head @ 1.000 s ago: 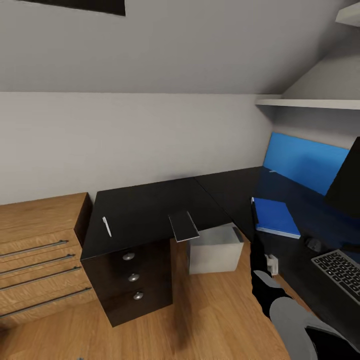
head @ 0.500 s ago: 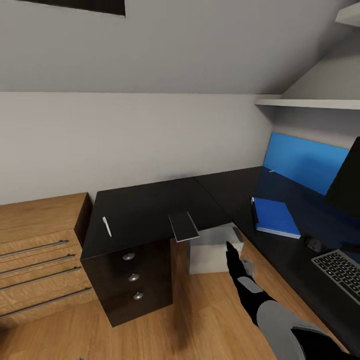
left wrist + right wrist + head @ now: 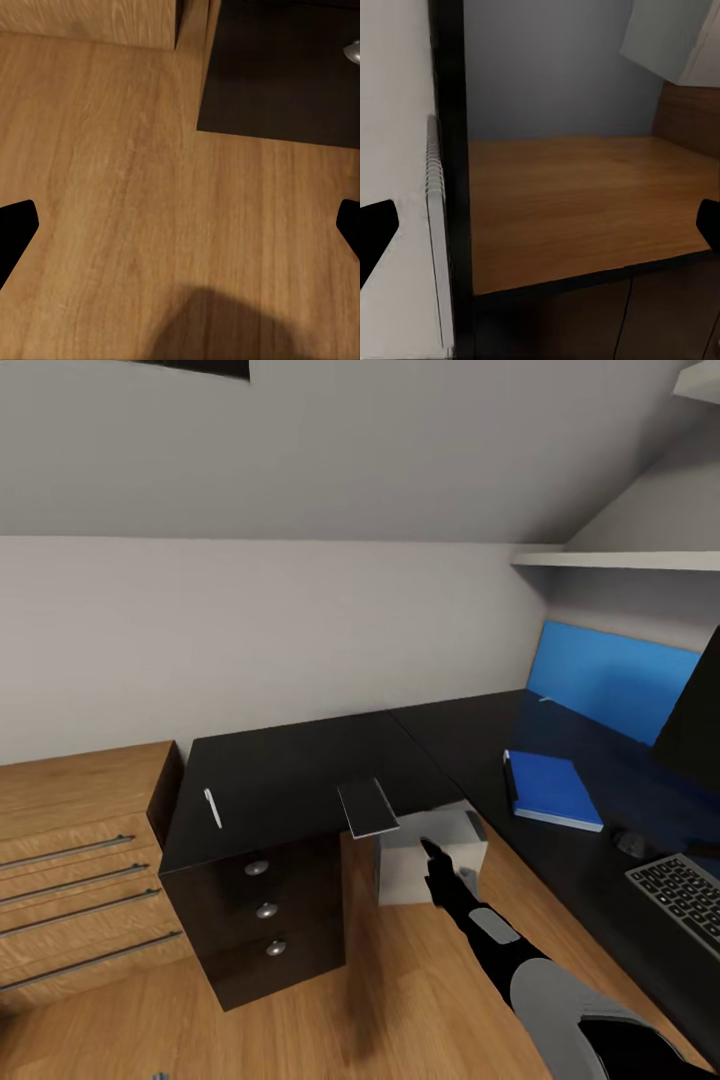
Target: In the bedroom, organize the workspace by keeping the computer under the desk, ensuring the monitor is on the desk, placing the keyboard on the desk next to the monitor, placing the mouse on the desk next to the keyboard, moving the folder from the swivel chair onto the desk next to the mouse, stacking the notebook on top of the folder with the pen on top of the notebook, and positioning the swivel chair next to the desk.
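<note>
The black desk (image 3: 300,765) carries the pale pen (image 3: 212,808) and the dark grey notebook (image 3: 367,809), which overhangs the front edge. Further right lie the blue folder (image 3: 553,790), mouse (image 3: 632,842) and keyboard (image 3: 685,890), with the monitor (image 3: 697,720) at the frame edge. The light grey computer (image 3: 415,860) stands on the floor under the desk. My right gripper (image 3: 445,868) is open and reaches in front of the computer, below the notebook; the computer's side (image 3: 397,225) is close beside it. My left gripper (image 3: 180,232) hangs open over the floor. The swivel chair is out of view.
A dark drawer unit (image 3: 265,910) with silver knobs (image 3: 352,51) supports the desk's left end. Light wooden cabinets (image 3: 80,860) stand to its left. A blue wall panel (image 3: 610,680) and a white shelf (image 3: 620,560) are at the back right. Wood floor (image 3: 400,980) lies ahead.
My right arm has swung left and forward, from the desk's front edge near the folder to in front of the computer. The head view has shifted slightly.
</note>
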Available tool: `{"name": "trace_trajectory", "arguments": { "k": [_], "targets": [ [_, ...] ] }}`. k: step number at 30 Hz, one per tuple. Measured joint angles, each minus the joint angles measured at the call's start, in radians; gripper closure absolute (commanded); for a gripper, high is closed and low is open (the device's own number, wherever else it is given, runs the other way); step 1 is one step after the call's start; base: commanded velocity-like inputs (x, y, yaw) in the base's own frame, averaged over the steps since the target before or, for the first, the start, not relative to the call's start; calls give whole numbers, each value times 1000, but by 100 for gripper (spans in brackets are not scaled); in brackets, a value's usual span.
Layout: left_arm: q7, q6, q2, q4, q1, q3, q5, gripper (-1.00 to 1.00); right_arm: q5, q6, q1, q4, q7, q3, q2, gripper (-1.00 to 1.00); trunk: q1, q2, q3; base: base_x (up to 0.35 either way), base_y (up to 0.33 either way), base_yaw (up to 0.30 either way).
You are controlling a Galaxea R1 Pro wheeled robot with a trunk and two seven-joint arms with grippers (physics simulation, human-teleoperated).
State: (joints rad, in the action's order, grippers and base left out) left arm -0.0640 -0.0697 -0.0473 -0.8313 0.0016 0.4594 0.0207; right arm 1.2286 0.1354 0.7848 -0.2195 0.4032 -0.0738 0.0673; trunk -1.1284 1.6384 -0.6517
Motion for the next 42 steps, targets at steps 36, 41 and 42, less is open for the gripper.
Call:
{"name": "trace_trajectory", "arguments": {
  "k": [36,41,42],
  "targets": [
    [-1,-6,5,7,0,1,-4,-100,-9,9,-4,-2,70,98,51,-100,-27,49,-22,22,16,0],
    [0,-6,5,8,0,1,-4,-100,-9,9,-4,-2,70,101,53,-100,-27,49,-22,102,69,0],
    [0,-6,5,9,0,1,-4,-100,-9,9,-4,-2,70,101,54,-100,-27,49,-22,189,69,0]
  ]
}}
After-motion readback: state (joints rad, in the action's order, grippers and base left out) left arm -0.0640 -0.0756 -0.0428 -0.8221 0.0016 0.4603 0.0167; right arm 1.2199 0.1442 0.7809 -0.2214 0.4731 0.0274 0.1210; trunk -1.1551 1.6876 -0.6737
